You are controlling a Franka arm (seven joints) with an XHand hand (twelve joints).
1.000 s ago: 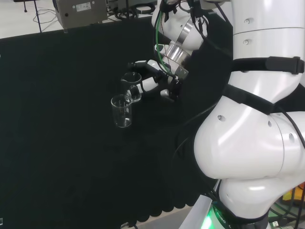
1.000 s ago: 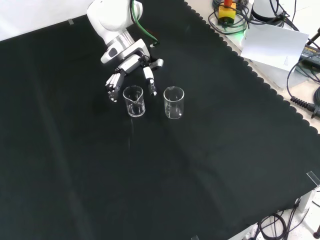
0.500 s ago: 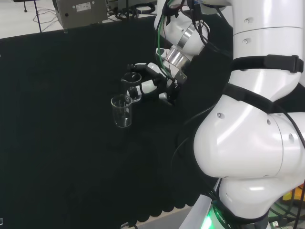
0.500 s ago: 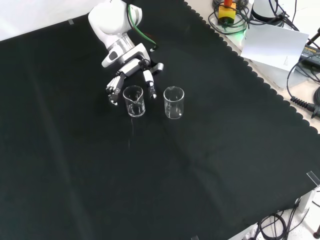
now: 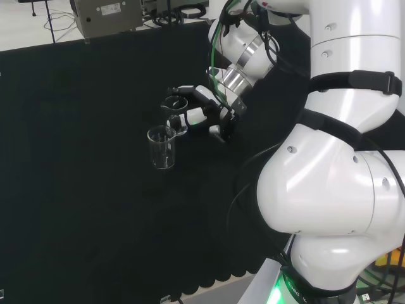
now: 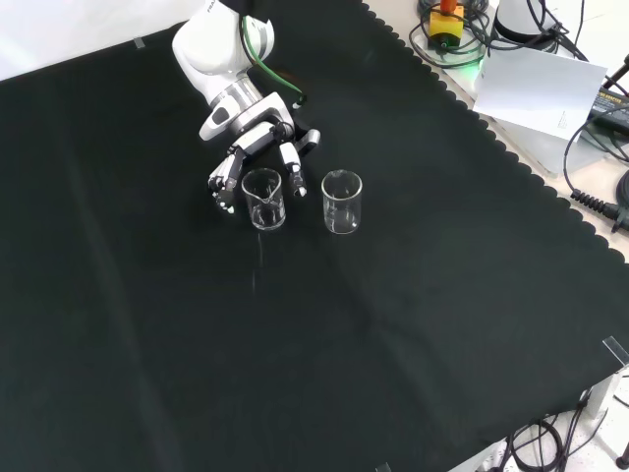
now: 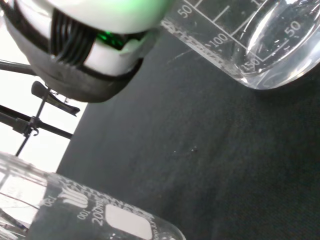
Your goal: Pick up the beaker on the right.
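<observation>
— Front view: where's the hand?
— Toward the cloth's top edge, fingers spread, uncurled, flanking the left beaker. Right beaker stands just beside, untouched.

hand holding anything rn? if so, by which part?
Nothing held yet. The hand has its fingers spread either side of the left beaker in the front view, not closed on it; the other beaker stands apart.
</observation>
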